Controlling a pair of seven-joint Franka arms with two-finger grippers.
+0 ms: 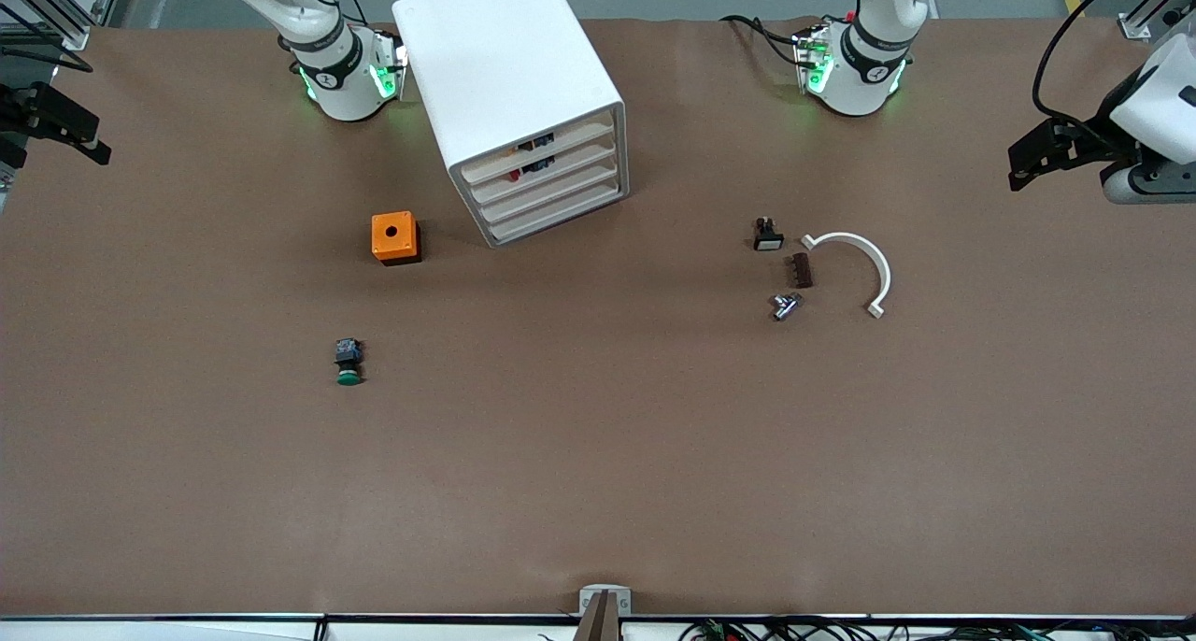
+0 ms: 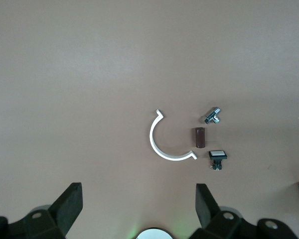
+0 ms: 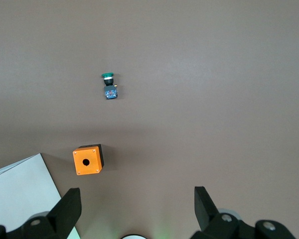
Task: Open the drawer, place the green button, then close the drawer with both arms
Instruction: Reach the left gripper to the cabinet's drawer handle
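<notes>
Front view: one cabinet (image 1: pixel 523 99), four drawers, third drawer (image 1: pixel 551 191) shut. One button (image 1: pixel 348 362) on desk (image 1: pixel 598 454), nearer camera than one orange box (image 1: pixel 395 237). Left gripper (image 1: pixel 1046 155), right gripper (image 1: pixel 56 122): fingers wide, empty, waiting at desk ends.

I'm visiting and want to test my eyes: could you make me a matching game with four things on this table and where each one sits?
Things:
1. button
2. orange box
3. white curved piece
4. cabinet

Places:
A. between the two robot bases
B. beside the cabinet, farther from the front camera than the button
C. nearest the front camera of the four
D. toward the left arm's end of the table

Pairs: 1-C, 2-B, 3-D, 4-A
</notes>
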